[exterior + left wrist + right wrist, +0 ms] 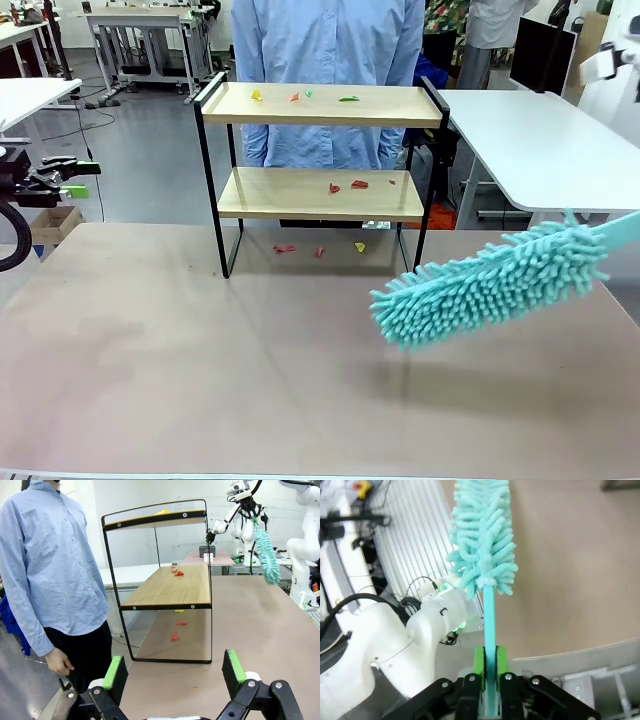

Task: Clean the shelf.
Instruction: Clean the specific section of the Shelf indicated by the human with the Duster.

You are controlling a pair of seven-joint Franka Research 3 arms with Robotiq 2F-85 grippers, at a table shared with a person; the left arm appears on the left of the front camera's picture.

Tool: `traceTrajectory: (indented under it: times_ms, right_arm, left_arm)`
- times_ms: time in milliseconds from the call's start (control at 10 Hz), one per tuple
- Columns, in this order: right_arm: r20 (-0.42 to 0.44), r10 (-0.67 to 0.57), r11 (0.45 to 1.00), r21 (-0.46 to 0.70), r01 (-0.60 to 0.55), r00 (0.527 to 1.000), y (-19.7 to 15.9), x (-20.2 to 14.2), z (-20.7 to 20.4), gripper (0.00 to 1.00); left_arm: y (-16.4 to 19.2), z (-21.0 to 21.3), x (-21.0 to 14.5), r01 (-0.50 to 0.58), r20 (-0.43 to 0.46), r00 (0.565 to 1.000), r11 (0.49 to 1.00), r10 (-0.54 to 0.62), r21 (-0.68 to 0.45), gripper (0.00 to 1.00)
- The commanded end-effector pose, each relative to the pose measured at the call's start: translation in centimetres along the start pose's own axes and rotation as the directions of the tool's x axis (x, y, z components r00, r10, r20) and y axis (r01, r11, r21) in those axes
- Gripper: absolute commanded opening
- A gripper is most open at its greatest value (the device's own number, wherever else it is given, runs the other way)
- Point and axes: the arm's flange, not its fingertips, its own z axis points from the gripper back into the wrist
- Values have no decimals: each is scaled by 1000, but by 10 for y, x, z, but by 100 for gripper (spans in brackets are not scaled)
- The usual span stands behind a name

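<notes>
Duster head (490, 285), soft teal fronds, hangs front-right of the shelf (320, 117), apart from it. Right gripper (490, 667) is clamped on its thin handle. Shelf stands on the table (200, 360), w/ a person (330, 60) just behind it. Judged: light, stiff boards on a thin metal frame, prob. slides or tips if shoved; steady it by a side rail or leg, sweep w/ light strokes. Coloured scraps (345, 185) lie on both boards & on table under shelf. Left gripper (174, 672), jaws wide apart & empty, sits well off shelf's left end, facing it.
</notes>
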Motion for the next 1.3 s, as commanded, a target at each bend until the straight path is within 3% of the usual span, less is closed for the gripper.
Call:
traceTrajectory:
  times_ms: [0, 200, 400, 500, 600, 1200]
  right_arm:
    - [-2, 110, 993, 43, -110, 994, -15, 14, -25, 12]
    - [-11, 161, 985, 57, -160, 987, -26, 30, -45, 12]
    - [-17, 164, 986, 2, -164, 986, -39, 36, -56, 12]
    - [30, 146, 989, 20, -146, 989, -44, 38, -57, 12]
    - [-27, 138, 990, 39, -137, 990, -36, 41, -54, 12]
    - [-27, 138, 990, 39, -137, 990, -36, 41, -54, 12]
  left_arm:
    - [0, -1, 3, 11, -1, 1000, 1000, -11, -1, 100]
    - [0, -1, 3, 11, -1, 1000, 1000, -11, -1, 100]
    - [0, -1, 3, 11, -1, 1000, 1000, -11, -1, 100]
    - [0, -1, 3, 11, -1, 1000, 1000, -11, -1, 100]
    - [0, -1, 3, 11, -1, 1000, 1000, -11, -1, 100]
    - [0, -1, 3, 11, -1, 1000, 1000, -11, -1, 100]
